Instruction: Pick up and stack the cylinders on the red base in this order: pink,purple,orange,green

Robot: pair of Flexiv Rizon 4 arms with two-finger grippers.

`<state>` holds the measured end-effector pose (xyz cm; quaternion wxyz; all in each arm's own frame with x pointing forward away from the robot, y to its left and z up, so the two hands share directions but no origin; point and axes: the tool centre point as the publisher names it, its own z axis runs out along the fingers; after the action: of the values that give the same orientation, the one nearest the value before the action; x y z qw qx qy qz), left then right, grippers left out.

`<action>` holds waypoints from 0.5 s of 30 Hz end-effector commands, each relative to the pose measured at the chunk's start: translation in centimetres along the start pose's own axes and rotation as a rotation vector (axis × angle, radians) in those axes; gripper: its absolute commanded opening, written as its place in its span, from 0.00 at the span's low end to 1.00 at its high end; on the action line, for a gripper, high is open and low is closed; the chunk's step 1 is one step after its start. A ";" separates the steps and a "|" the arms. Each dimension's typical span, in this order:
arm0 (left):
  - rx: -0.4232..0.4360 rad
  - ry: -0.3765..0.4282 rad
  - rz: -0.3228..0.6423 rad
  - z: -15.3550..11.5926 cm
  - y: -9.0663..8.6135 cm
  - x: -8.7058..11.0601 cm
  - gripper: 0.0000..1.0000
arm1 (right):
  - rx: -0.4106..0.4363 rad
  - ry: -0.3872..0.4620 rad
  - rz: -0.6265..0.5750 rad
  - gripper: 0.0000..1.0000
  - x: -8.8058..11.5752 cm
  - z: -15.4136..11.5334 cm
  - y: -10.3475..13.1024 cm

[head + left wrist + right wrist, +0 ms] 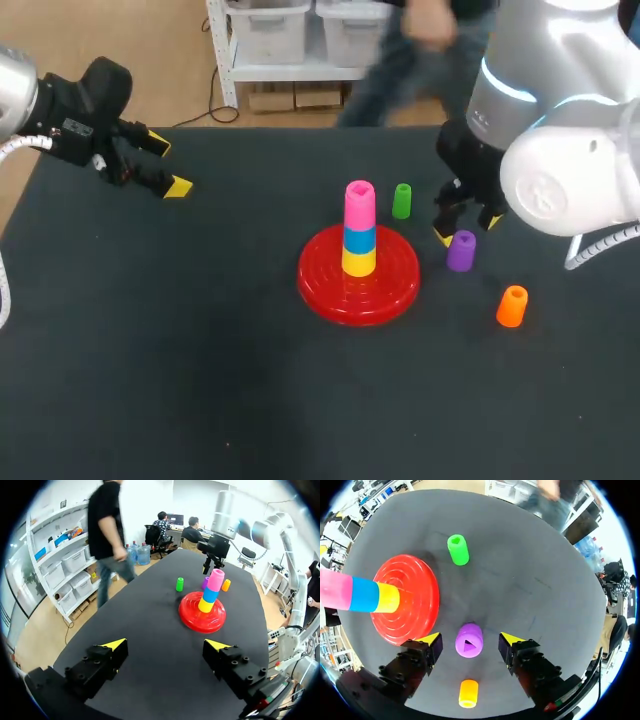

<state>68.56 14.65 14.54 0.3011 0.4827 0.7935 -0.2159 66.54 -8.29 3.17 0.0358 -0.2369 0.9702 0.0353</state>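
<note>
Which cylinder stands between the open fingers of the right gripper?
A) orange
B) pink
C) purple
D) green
C: in the right wrist view the purple cylinder stands between the yellow tips of the right gripper, touching neither, while the green cylinder and the orange cylinder stand clear of it on the table.

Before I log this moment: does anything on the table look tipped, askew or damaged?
Nothing stands out. The yellow, blue and pink stack stands straight on the red base; the green cylinder, purple cylinder and orange cylinder stand upright.
</note>
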 end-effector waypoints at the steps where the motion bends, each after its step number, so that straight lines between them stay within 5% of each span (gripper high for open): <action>1: -0.001 -0.006 0.002 0.0 0.0 0.1 1.00 | 0.001 0.000 -0.003 0.75 0.4 -0.1 0.0; 13: -0.001 -0.006 0.002 0.0 0.0 0.1 1.00 | 0.005 0.011 -0.013 0.73 0.8 0.6 0.4; 14: -0.001 -0.006 0.002 0.0 0.0 0.1 1.00 | 0.006 0.012 -0.013 0.70 0.8 0.7 0.4; 15: -0.001 -0.006 0.002 0.0 0.0 0.1 1.00 | 0.006 0.014 -0.014 0.55 0.9 0.7 0.4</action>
<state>68.56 14.65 14.54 0.3011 0.4827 0.7935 -0.2159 65.68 -8.34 2.63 0.0280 -0.2446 0.9687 0.0323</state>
